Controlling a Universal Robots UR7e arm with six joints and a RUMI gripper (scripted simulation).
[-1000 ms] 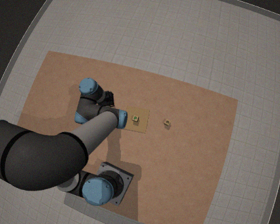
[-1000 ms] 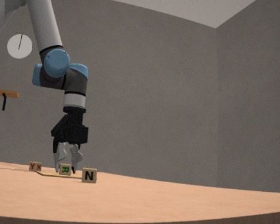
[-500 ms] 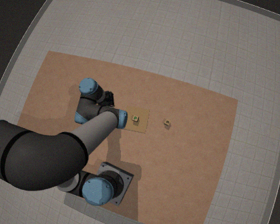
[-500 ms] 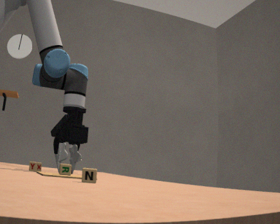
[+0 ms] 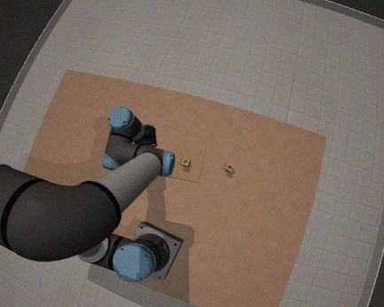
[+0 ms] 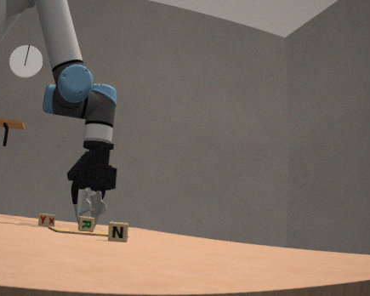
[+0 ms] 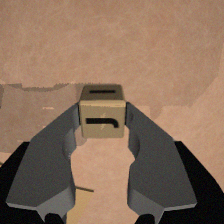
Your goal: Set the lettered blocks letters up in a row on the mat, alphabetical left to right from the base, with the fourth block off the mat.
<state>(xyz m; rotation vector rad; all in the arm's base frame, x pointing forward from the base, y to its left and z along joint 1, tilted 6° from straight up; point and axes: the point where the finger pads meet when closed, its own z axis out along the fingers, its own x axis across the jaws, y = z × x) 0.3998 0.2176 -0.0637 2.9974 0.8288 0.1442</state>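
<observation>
Thin tan mat (image 5: 195, 174) lying flat on the desk, bearing the green-lettered R block (image 6: 86, 223). N block (image 6: 117, 231) and red-lettered Y block (image 6: 46, 219) rest off it. Fourth block (image 7: 102, 95), tan with dark marks, is clamped in the end effector (image 7: 103, 120).

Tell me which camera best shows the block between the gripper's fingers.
The wrist view: the block sits squarely between the gripper's closed fingers. In the top view the arm covers it; in the exterior view the R block stands in front of it.
</observation>
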